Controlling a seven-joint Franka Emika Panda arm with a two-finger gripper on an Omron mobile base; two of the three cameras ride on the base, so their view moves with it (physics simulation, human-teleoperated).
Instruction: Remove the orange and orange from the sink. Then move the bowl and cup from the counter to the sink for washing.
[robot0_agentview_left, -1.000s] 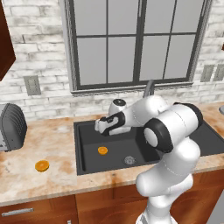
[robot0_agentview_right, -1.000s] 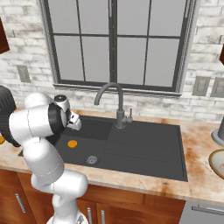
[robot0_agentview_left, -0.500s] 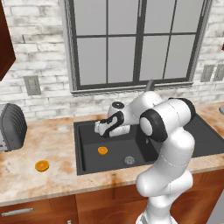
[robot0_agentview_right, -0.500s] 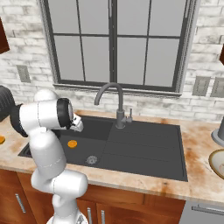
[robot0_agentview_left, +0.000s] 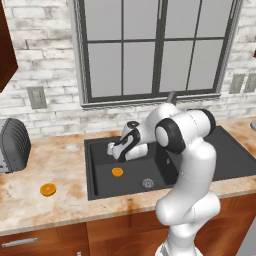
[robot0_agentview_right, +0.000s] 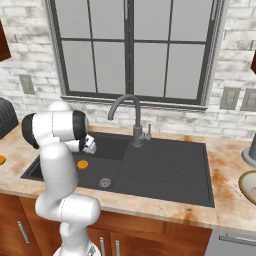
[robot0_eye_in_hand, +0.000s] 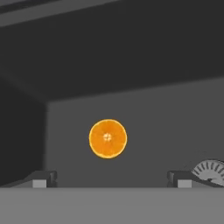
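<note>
my gripper (robot0_agentview_left: 114, 148) hangs over the left half of the sink (robot0_agentview_left: 100, 187), its jaws spread wide and nothing between them. in the hand view the two fingertips (robot0_eye_in_hand: 43, 179) stand far apart at the bottom, and one orange (robot0_eye_in_hand: 107, 138) lies flat on the black basin floor at about 12 o'clock from the gap between them, well apart from both tips. the round metal drain (robot0_eye_in_hand: 209, 169) peeks in at roughly 4 o'clock from that fruit.

from the left base view, this orange sits on the sink floor just below my gripper, at about 6 o'clock from it, with the drain further along toward 4 o'clock. the other orange (robot0_agentview_left: 48, 189) already rests on the bench (robot0_agentview_left: 60, 210), out of the basin, at about 9 o'clock from the sink's near-left corner. so i judge the first half of the task as half done: one fruit out, one left to lift.

the bowl (robot0_agentview_right: 248, 186) sits on the bench at the far right edge of the right base view, at roughly 3 o'clock from the sink, cut off by the frame. i cannot make out the cup with any certainty from these views. neither dish is in the sink yet, so that whole part is left.

my guess at the next step: come down around the sink orange, close on it, and carry it out to the bench beside its twin.
</note>
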